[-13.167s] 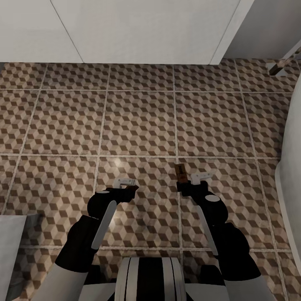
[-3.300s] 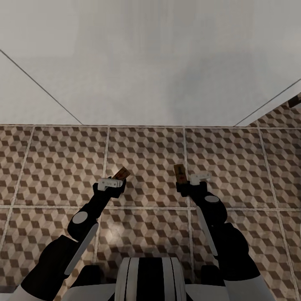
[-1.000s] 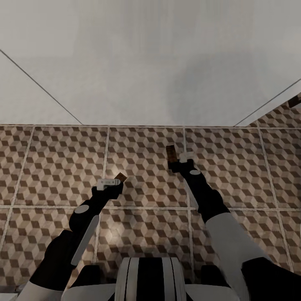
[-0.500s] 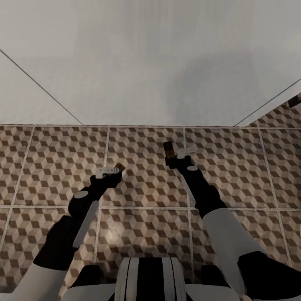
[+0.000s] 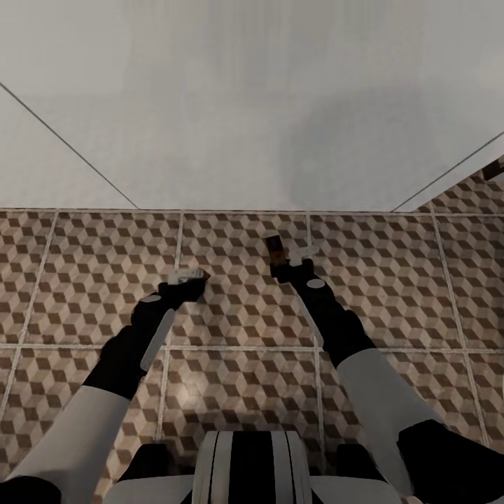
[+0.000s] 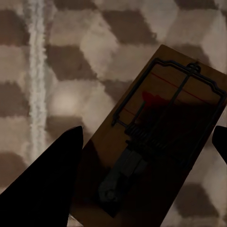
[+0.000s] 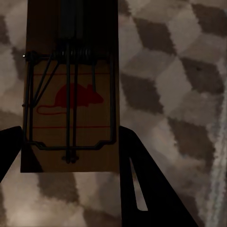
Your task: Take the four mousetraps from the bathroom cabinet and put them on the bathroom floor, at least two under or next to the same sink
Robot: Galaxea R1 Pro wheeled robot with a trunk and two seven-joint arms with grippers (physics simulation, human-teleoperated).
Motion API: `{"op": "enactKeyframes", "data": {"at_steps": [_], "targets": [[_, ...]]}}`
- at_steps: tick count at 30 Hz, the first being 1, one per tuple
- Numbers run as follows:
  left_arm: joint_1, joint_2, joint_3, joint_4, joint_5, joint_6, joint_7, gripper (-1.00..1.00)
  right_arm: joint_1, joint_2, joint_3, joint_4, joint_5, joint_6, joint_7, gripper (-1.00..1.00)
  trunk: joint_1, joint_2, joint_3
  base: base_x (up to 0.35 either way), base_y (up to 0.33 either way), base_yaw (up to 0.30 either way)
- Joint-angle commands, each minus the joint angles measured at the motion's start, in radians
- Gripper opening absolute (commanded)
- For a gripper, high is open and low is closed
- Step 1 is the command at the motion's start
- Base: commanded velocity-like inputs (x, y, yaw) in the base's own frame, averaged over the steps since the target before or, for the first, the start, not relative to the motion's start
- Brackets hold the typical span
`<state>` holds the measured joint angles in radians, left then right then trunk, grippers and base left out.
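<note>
Reaching forward over the bathroom floor (image 5: 238, 315), both arms stretch toward the white vanity front (image 5: 266, 105) that fills the upper half of the head view. The left end effector (image 5: 187, 278) sits left of centre, just below the middle of the frame, with its fingers closed on a small brown mousetrap (image 5: 198, 276) that sticks out toward the right. In the left wrist view this left-hand mousetrap (image 6: 161, 137) lies tilted across the frame, its dark wire bar, spring and a red mark plain to see on the wooden board, with a black finger (image 6: 42, 184) at lower left and another at the right edge; cube-pattern tiles and a pale grout line show behind it.

The right end effector (image 5: 285, 260) is slightly higher and right of centre in the head view, near the foot of the vanity, clamped on the right-hand mousetrap (image 5: 274, 247), which points up and away toward the cabinet front. The right wrist view shows that trap (image 7: 71, 85) upright in the upper left, a red mouse drawing under its wire frame, gripped from its lower part between dark fingers (image 7: 146, 189). Whether either trap touches the tiles cannot be told from these views. At the bottom centre of the head view, the robot's striped trunk (image 5: 248, 465) rises into frame.
</note>
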<state>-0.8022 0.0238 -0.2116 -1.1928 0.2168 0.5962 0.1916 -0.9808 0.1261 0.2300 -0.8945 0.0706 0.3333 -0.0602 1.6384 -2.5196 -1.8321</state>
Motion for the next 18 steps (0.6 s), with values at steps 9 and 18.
{"op": "enactKeyframes", "data": {"at_steps": [9,18], "targets": [[-0.09,-0.016,-0.003,0.103,0.01,0.002,0.009,-1.0,0.0,0.0,0.005,-0.001,0.005,0.004,-0.003,-1.0,0.0,0.0,0.0,0.0,0.0,0.0],[-0.152,-0.036,-0.003,0.116,0.01,0.002,0.011,-1.0,-0.001,0.0,0.005,0.017,0.005,0.004,-0.003,-1.0,0.0,0.0,0.0,0.0,0.0,0.0]]}}
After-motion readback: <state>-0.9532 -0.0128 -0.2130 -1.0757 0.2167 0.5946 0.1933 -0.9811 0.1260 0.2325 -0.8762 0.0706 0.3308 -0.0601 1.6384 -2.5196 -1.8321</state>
